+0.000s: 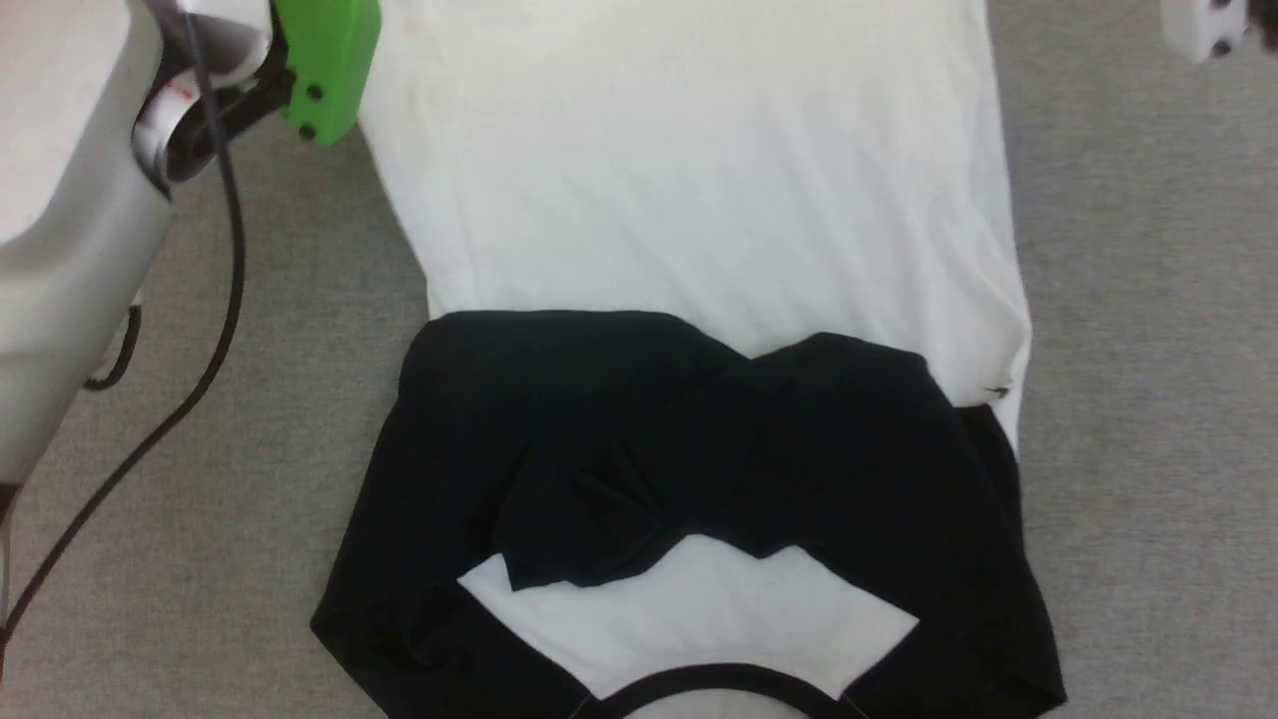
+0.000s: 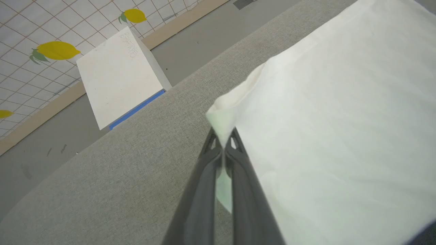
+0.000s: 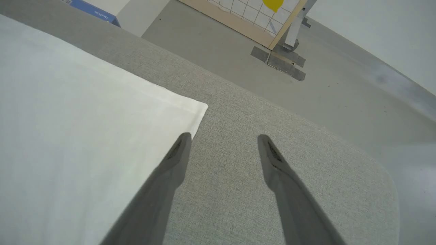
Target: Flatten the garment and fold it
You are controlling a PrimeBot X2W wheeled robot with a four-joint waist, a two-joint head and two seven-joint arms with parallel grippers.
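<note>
- Tight pinch on the left gripper (image 2: 223,136): both dark fingers are pressed together on a corner of the garment (image 2: 340,136), with white cloth squeezed into the slit between them and poking out above the tips.
- The left wrist view shows that corner pulled up into a small peak off the grey table (image 2: 136,177), while the white body beside it lies smooth.
- Over to the right gripper (image 3: 224,137): jaws spread wide, nothing between them, bare grey surface underneath.
- The garment's other far corner lies flat just beside one finger (image 3: 180,149); whether they touch, I cannot tell.
- The head view gives the whole layout. The garment runs down the middle of the table, with the black neckline trim (image 1: 719,679) nearest the robot and the white body stretching away.
- The black sleeves (image 1: 699,439) are folded in across the chest, one crossing the other.
- The left arm's green housing (image 1: 329,60) sits by the garment's far left edge, with a dark cable (image 1: 228,300) trailing down.
- Past the table, the left wrist view catches a white box (image 2: 119,75) on the floor and a tiled wall with lemons (image 2: 58,50).
</note>
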